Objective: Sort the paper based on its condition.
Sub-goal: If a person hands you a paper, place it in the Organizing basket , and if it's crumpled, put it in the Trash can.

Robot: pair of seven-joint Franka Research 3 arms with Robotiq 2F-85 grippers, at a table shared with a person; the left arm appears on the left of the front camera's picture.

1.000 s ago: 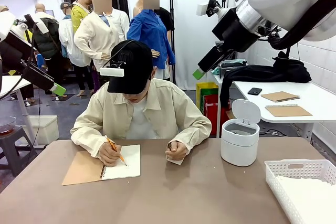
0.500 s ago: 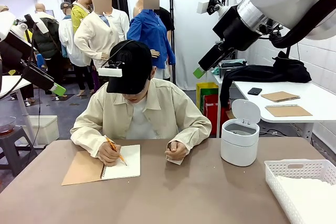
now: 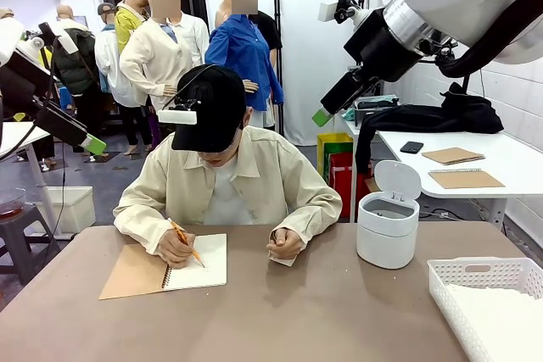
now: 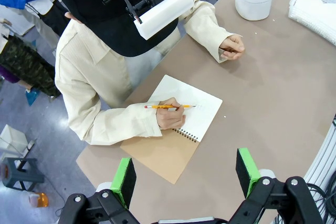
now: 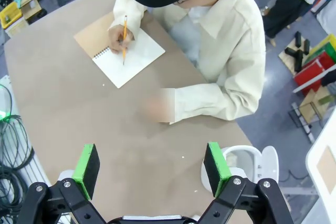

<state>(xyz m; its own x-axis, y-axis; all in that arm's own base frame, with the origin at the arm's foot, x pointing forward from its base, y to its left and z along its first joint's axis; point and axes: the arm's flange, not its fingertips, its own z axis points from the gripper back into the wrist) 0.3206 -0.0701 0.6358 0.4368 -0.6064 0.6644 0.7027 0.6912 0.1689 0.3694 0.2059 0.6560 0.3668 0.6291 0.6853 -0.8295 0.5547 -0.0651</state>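
my black, green-padded right claw (image 5: 151,162) and left claw (image 4: 185,174) hang wide open and empty, high over the brown table (image 3: 280,320). in the last second both my arms stayed practically still. the person's hand (image 4: 170,119) still writes with an orange pencil (image 4: 163,107), so the paper, a white page (image 4: 202,114), stays bound in the kraft-covered spiral notebook (image 4: 157,153). nothing to sort yet, i judge. a round white lidded bin (image 3: 388,231) and a white slotted plastic basket (image 3: 484,267) sit off to my right.

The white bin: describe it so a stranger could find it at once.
On the brown table, look to the robot's right of the writing person. The white bin stands there, beyond the slotted basket: round, solid-walled, its lid flipped upright, unlike the low rectangular basket.
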